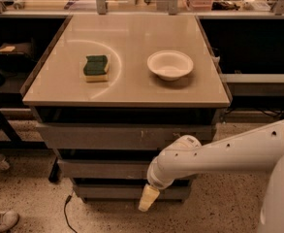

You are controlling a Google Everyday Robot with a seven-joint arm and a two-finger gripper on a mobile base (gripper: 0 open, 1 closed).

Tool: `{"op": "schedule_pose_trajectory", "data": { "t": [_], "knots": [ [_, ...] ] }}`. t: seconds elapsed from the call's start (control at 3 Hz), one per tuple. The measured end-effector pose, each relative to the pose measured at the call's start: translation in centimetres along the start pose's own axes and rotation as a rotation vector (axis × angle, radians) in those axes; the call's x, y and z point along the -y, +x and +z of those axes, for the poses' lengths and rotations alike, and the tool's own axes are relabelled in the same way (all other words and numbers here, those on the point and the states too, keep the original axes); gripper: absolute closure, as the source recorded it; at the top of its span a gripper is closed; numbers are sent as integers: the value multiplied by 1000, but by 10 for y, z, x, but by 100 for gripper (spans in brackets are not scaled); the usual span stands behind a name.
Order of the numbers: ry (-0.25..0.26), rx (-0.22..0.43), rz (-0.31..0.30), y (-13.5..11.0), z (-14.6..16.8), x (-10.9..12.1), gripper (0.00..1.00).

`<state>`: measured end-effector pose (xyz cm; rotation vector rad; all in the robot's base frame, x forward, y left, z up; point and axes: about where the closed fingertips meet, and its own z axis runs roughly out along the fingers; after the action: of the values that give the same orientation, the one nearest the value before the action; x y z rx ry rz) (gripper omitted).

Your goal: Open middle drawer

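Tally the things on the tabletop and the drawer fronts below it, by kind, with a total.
Green-and-yellow rectangular sponge: 1
White round bowl: 1
Grey drawer fronts: 3 (scratched top front, plain middle drawer, narrowest bottom front)
Total: 5
The pale gripper hangs low, in front of the bottom front.

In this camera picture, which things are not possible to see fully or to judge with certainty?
1. Camera view: the right part of the middle drawer is covered by the white arm. Its inside does not show.
2. Camera view: the gripper hangs low before the bottom drawer front. Whether it touches any front cannot be told.
3. Camera view: the shoe is cut off by the left edge.
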<state>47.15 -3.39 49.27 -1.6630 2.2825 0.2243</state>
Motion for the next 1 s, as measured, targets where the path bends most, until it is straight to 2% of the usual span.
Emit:
{"op": "schedule_pose_trajectory", "data": {
  "t": [0.33,1.0],
  "knots": [
    [37,15,33,6,21,18,0],
    [112,8,53,20,50,60,0]
  ]
}}
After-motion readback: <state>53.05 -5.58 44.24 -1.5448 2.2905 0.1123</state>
